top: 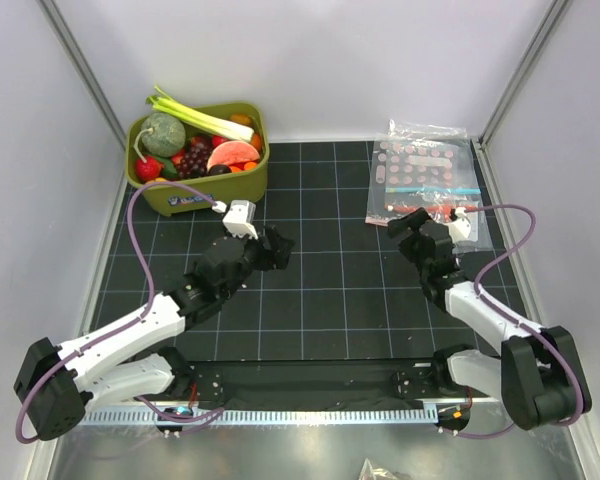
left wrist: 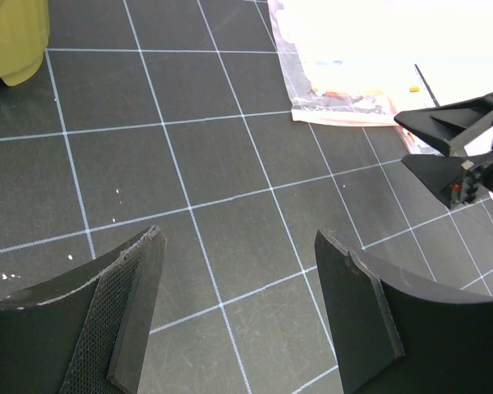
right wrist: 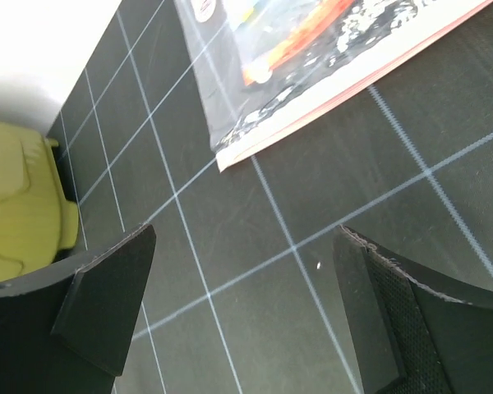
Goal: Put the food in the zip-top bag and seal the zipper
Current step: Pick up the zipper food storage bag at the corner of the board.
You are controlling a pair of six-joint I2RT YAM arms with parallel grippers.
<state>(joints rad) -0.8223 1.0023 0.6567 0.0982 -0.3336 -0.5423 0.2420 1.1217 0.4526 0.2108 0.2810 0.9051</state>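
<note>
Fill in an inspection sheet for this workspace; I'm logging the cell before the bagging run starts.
Surface: black gridded mat, few white specks.
Job's things: toy food heaped in olive-green bin, far left; clear bags piled far right.
Clutter: crinkled plastic at the near edge.
Grippers: left claw open, empty; right claw open, empty, near the bags.
Cables: purple cable looping off each arm.
Surroundings: white walls, metal posts.

white arm links, purple cables, blk tool fingers
</note>
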